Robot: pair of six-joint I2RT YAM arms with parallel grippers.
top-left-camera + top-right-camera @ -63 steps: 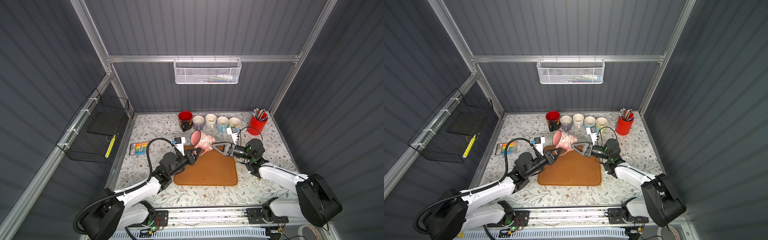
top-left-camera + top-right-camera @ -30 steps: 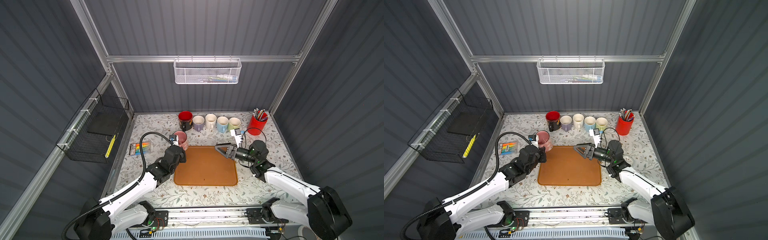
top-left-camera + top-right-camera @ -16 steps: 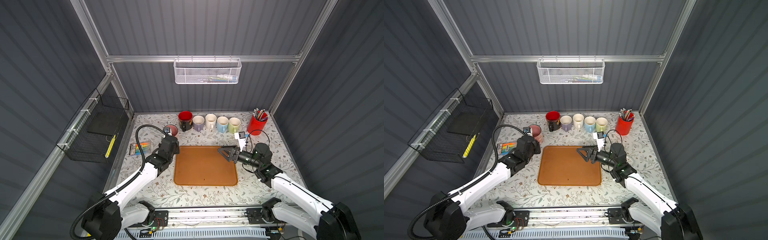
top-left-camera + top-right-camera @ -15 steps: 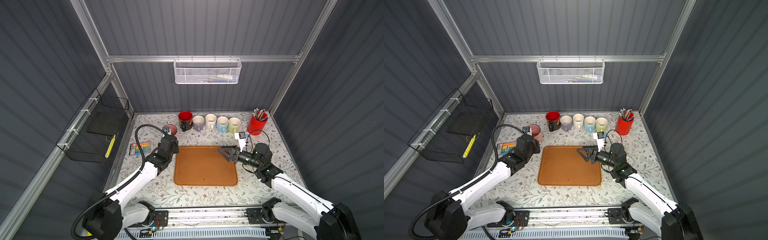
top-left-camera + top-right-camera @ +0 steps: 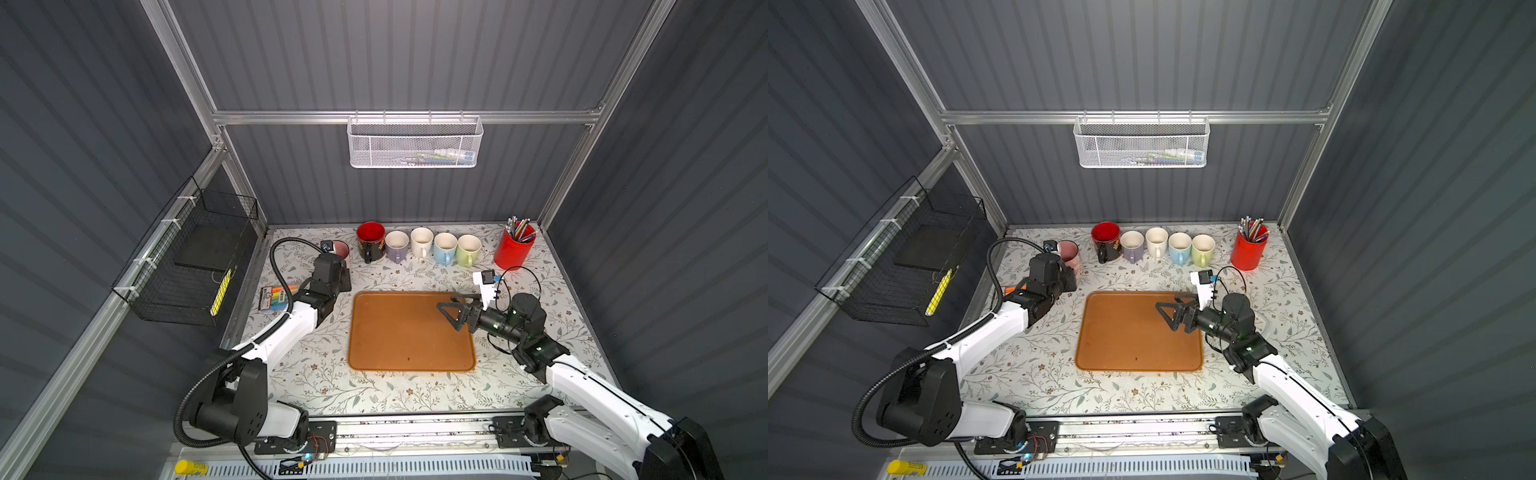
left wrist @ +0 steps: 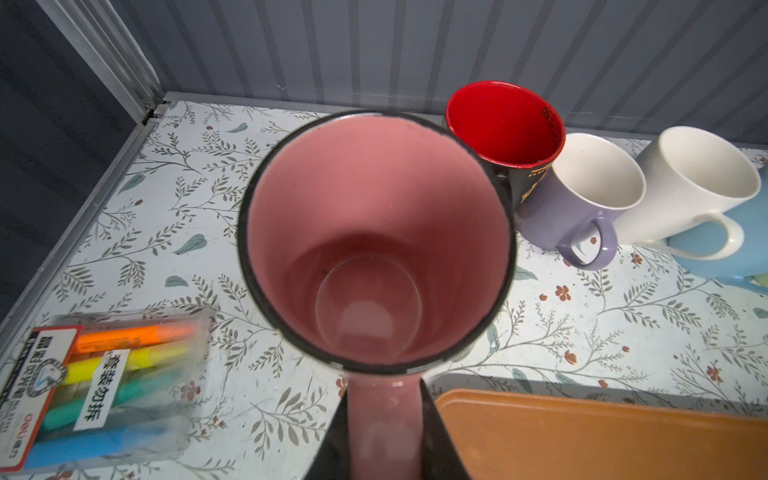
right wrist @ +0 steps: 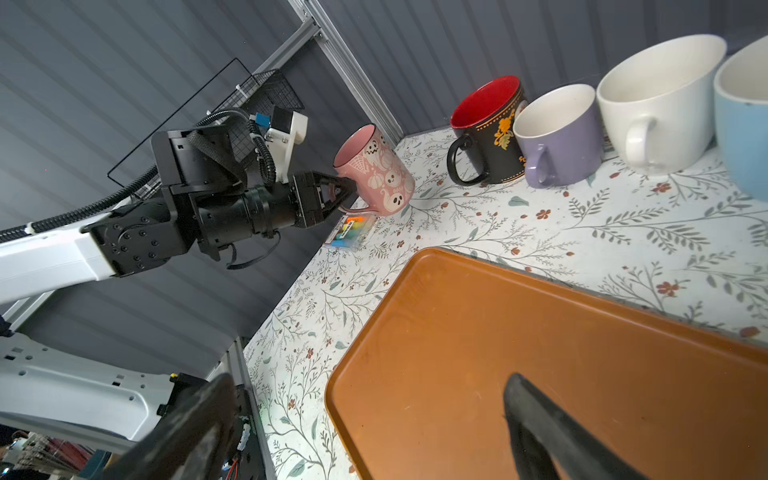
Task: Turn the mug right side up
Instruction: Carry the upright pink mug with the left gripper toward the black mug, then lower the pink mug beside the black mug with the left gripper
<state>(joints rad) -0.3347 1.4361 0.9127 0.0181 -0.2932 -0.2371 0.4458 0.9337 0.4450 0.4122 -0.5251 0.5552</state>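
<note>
Mug (image 7: pixel 376 172): pink, printed with white ghosts, pumpkins, a spider web and a skull; pink inside, thin dark rim. Mouth up, leaning slightly. Position: back left of floral table (image 5: pixel 573 316), at the end of the mug row, just beside black mug with red interior (image 7: pixel 490 133). Left gripper (image 7: pixel 347 190) clamped on its handle. Base touching table or not: cannot tell. Right gripper (image 5: pixel 451 311) spread wide, empty, over orange tray (image 5: pixel 395 340).
</note>
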